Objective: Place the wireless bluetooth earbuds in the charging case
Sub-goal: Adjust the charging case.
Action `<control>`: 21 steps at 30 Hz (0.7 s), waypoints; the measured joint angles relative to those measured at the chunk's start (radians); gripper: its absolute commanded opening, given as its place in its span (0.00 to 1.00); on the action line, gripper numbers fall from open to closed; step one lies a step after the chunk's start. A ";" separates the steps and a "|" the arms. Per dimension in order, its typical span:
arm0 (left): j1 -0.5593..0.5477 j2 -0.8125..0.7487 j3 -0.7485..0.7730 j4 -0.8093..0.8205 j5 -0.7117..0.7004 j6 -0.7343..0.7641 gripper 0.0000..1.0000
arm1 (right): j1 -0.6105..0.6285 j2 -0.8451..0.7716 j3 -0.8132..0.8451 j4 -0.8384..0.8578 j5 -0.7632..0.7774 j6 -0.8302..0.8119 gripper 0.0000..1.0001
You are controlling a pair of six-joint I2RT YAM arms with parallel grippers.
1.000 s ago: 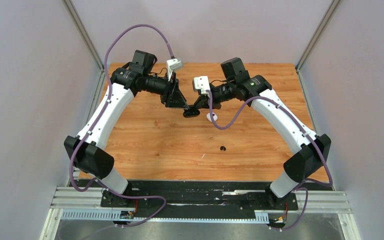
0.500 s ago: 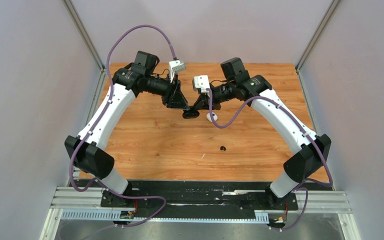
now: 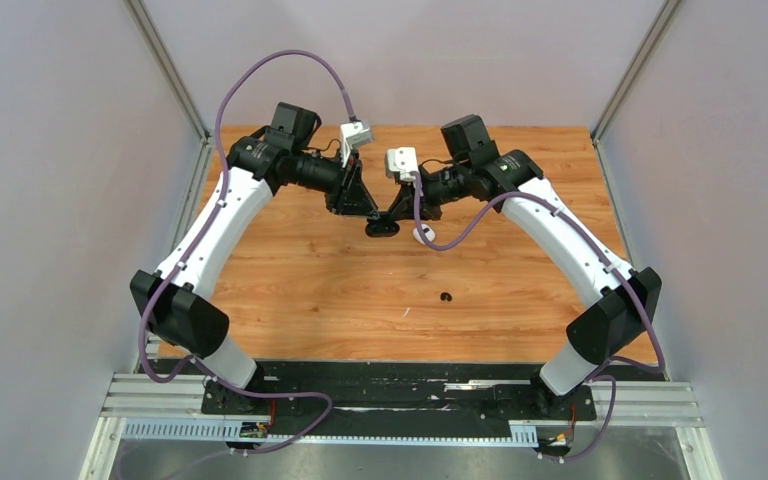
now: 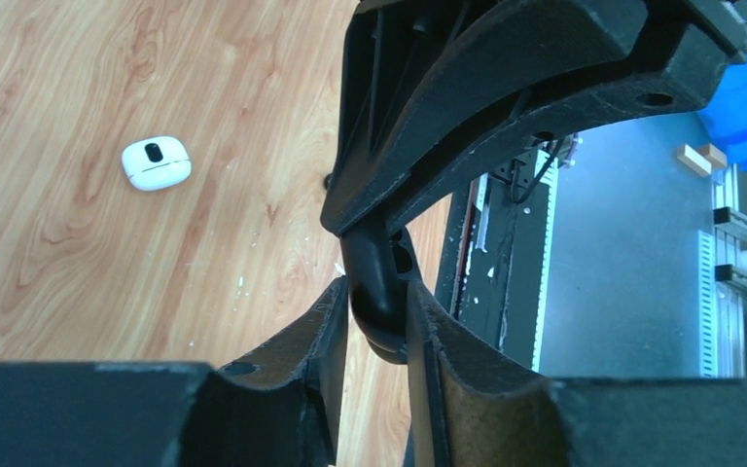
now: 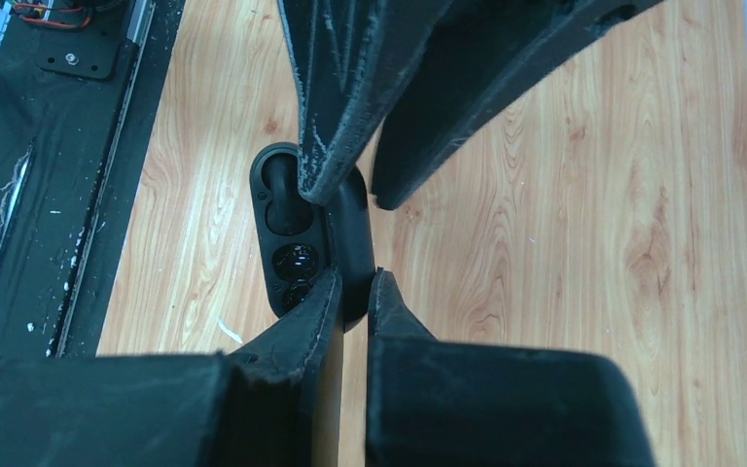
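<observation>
Above the middle of the table both grippers meet on a black oval shell (image 3: 382, 228) with earbud-shaped hollows (image 5: 287, 233). My right gripper (image 5: 357, 274) is shut on its near edge. From the other side my left gripper (image 4: 377, 289) is about to pinch the shell's rounded end (image 4: 374, 282), with its fingers around it. In the top view the left gripper (image 3: 371, 211) and right gripper (image 3: 393, 216) stand tip to tip. A white pebble-shaped charging case (image 4: 156, 162) (image 3: 423, 235) with a dark patch lies shut on the wood, just right of the grippers. A black earbud lies on the table, nearer the bases.
The small black earbud (image 3: 446, 296) lies on the wooden table (image 3: 310, 280) nearer the bases. Grey walls and metal posts close in the left, right and back. A black base plate (image 3: 400, 385) runs along the near edge.
My left gripper's jaws have narrowed around the black shell, and its wrist has edged slightly right. The right arm and the white case have stayed put.
</observation>
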 measured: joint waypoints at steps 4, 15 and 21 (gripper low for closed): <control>0.000 0.000 -0.007 0.001 -0.016 0.029 0.53 | 0.002 0.002 0.000 0.013 -0.010 0.027 0.00; 0.000 -0.019 -0.061 0.043 -0.031 0.036 0.24 | 0.005 0.030 0.008 0.030 -0.010 0.060 0.00; -0.003 -0.023 -0.064 0.050 -0.031 0.046 0.00 | 0.003 0.030 0.008 0.032 -0.008 0.068 0.05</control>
